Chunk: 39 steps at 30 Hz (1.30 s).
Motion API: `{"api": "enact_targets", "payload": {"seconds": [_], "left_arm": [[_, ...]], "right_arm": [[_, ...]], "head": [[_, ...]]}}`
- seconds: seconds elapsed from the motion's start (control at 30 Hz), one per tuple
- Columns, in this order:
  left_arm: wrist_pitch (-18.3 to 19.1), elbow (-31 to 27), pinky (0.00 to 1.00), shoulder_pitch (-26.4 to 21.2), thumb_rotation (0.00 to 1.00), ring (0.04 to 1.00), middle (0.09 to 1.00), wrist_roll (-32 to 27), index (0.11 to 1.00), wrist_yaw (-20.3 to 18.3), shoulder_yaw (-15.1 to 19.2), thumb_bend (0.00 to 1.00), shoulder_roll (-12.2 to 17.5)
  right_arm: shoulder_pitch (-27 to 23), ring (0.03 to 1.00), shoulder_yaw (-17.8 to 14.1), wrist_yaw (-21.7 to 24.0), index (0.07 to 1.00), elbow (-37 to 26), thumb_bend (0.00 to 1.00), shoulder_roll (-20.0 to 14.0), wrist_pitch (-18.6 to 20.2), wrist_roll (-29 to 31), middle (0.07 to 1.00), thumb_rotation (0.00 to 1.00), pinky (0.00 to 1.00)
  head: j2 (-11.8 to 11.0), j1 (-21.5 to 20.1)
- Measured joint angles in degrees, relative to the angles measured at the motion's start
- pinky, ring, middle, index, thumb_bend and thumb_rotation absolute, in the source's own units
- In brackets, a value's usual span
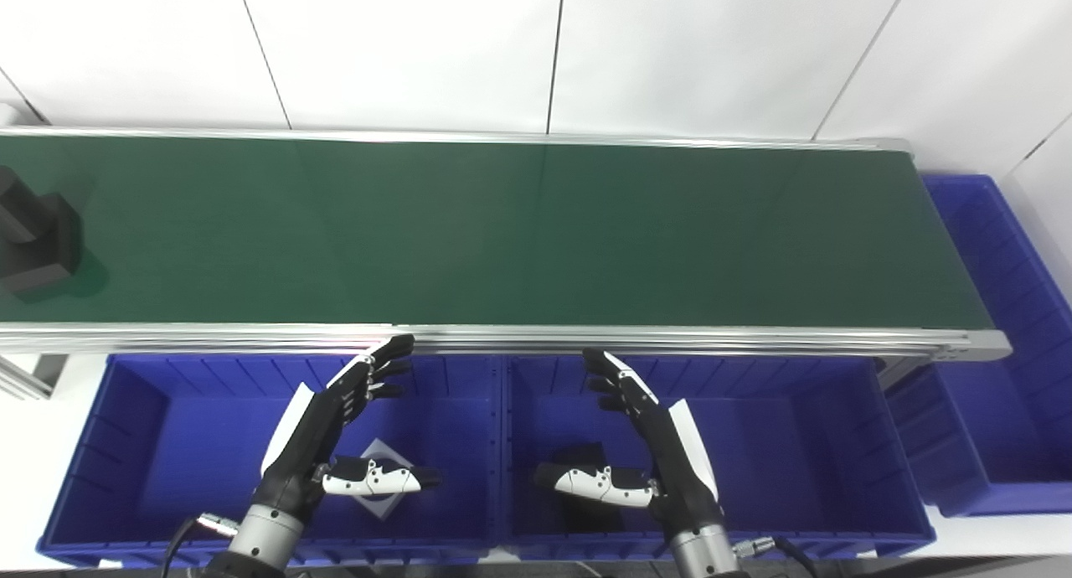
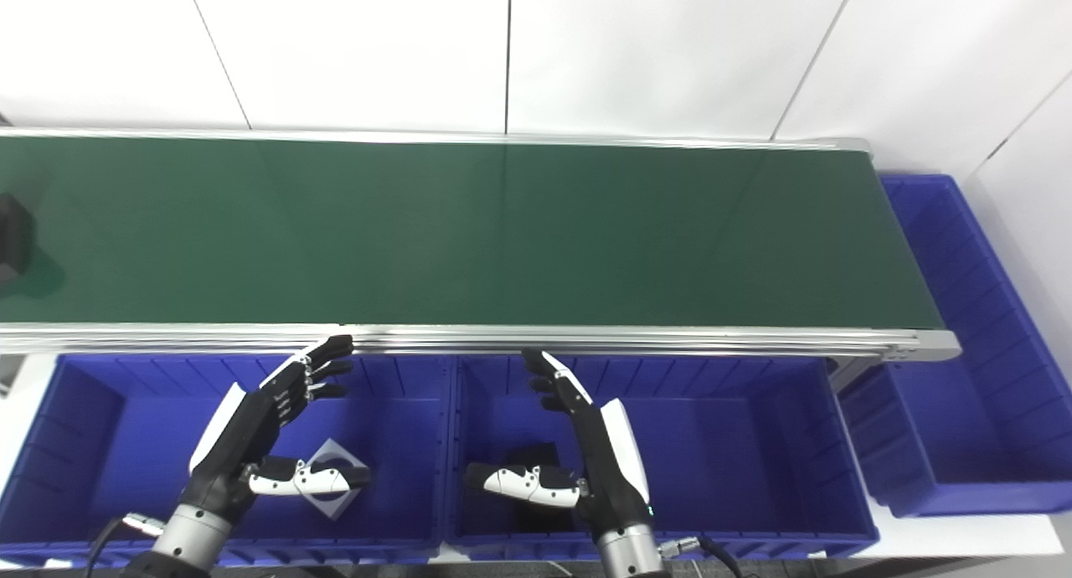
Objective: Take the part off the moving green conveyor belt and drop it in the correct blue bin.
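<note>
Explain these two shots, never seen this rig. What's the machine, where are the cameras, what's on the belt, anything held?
Both pictures come from two cameras side by side on a humanoid robot's head, looking down at the same scene. The long green conveyor belt runs across, and a dark blocky part sits at its far left end. Below the belt stand two blue bins: the left bin holds a flat grey-and-white square piece, the right bin a dark item partly hidden by the hand. A third bin sits at the belt's right end. The left hand and right hand hover over the bins, open, holding nothing.
</note>
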Motion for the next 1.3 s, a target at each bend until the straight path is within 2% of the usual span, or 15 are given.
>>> {"api": "enact_targets", "payload": {"seconds": [0.27, 0.4, 0.43, 0.47, 0.5, 0.53, 0.57, 0.63, 0.7, 0.77, 0.9, 0.93, 1.0, 1.07, 1.3], "left_arm": [[-0.01, 0.0, 0.76, 0.01, 0.01, 0.836, 0.877, 0.04, 0.864, 0.0, -0.04, 0.83, 0.03], [-0.11, 0.02, 0.77, 0.01, 0.03, 0.839, 0.877, 0.75, 0.865, 0.01, -0.15, 0.83, 0.04], [-0.28, 0.12, 0.77, 0.01, 0.03, 0.842, 0.876, 0.86, 0.863, 0.02, -0.24, 0.84, 0.03], [-0.47, 0.24, 0.78, 0.01, 0.04, 0.844, 0.876, 0.87, 0.861, 0.02, -0.37, 0.85, -0.02], [-0.8, 0.55, 0.78, 0.01, 0.04, 0.845, 0.876, 0.92, 0.86, 0.03, -0.57, 0.85, -0.12], [-1.17, 1.03, 0.78, 0.01, 0.05, 0.844, 0.873, 1.07, 0.858, 0.09, -0.83, 0.85, -0.33], [-1.58, 1.69, 0.77, 0.02, 0.06, 0.838, 0.868, 1.67, 0.854, 0.29, -1.17, 0.86, -0.67], [-1.74, 2.44, 0.77, 0.28, 0.09, 0.836, 0.865, 3.42, 0.853, 1.17, -1.94, 0.88, -1.64], [-2.43, 2.94, 0.78, 0.63, 0.12, 0.835, 0.865, 5.09, 0.852, 1.9, -2.76, 0.89, -2.47], [-3.75, 4.54, 0.77, 0.58, 0.14, 0.833, 0.865, 6.58, 0.849, 2.66, -3.32, 0.9, -3.2], [-5.35, 6.98, 0.78, 0.57, 0.14, 0.831, 0.863, 8.82, 0.844, 4.24, -3.78, 0.91, -3.91], [-5.57, 7.2, 0.78, 0.56, 0.14, 0.832, 0.864, 8.88, 0.844, 4.58, -3.86, 0.91, -3.92], [-6.11, 7.96, 0.77, 0.36, 0.13, 0.828, 0.862, 8.94, 0.842, 4.96, -3.95, 0.91, -3.94], [-6.65, 8.44, 0.76, 0.34, 0.12, 0.823, 0.86, 8.95, 0.841, 5.17, -4.09, 0.92, -3.94], [-7.67, 10.06, 0.75, -0.12, 0.11, 0.815, 0.856, 8.82, 0.835, 5.36, -4.29, 0.93, -3.88]], "right_arm": [[0.0, 0.828, 0.0, 0.0, 0.867, 0.0, 0.79, 0.0, 0.0, 0.02, 0.86, 0.24, 0.79], [0.02, 0.826, -0.01, 0.0, 0.867, 0.0, 0.8, -0.03, 0.0, 0.01, 0.858, 0.25, 0.78], [0.06, 0.826, -0.06, 0.0, 0.867, 0.0, 0.79, -0.08, -0.01, 0.06, 0.858, 0.24, 0.78], [0.15, 0.826, -0.12, 0.0, 0.867, 0.0, 0.79, -0.2, -0.01, 0.19, 0.858, 0.24, 0.77], [0.28, 0.826, -0.31, 0.0, 0.866, 0.0, 0.79, -0.47, -0.02, 0.54, 0.857, 0.23, 0.78], [0.41, 0.828, -0.49, 0.01, 0.867, 0.01, 0.79, -0.86, -0.02, 0.95, 0.857, 0.23, 0.78], [0.47, 0.832, -0.74, 0.02, 0.869, 0.01, 0.78, -1.38, -0.03, 1.28, 0.858, 0.21, 0.79], [0.66, 0.836, -1.38, 0.01, 0.871, 0.19, 0.77, -2.47, -0.18, 2.22, 0.859, 0.16, 0.79], [0.97, 0.835, -2.18, -0.04, 0.872, 0.96, 0.76, -3.51, -1.36, 3.35, 0.86, 0.1, 0.79], [1.13, 0.833, -2.41, -0.05, 0.871, 1.93, 0.76, -4.26, -2.77, 4.13, 0.859, 0.03, 0.78], [1.11, 0.834, -2.84, -0.09, 0.869, 3.88, 0.76, -4.63, -5.31, 5.02, 0.857, 0.0, 0.78], [1.11, 0.839, -2.92, -0.08, 0.872, 4.23, 0.76, -4.76, -5.48, 5.04, 0.86, 0.01, 0.79], [1.01, 0.845, -3.14, -0.08, 0.878, 5.03, 0.75, -4.9, -5.67, 5.2, 0.864, 0.02, 0.79], [0.99, 0.851, -3.29, -0.08, 0.881, 5.55, 0.76, -5.01, -5.76, 5.34, 0.868, 0.02, 0.8], [0.89, 0.848, -3.36, -0.09, 0.873, 7.45, 0.77, -4.93, -6.55, 5.61, 0.865, 0.0, 0.81]], "head": [[-0.09, 0.09], [-1.14, 3.95], [-2.71, 9.18], [-2.98, 9.92], [-4.64, 9.93], [-4.66, 14.28], [-4.66, 14.33], [-8.42, 20.89], [-8.44, 20.92], [-11.94, 24.33], [-13.44, 25.75], [-14.49, 25.84], [-14.5, 25.84], [-15.9, 25.4], [-18.01, 24.44]]}}
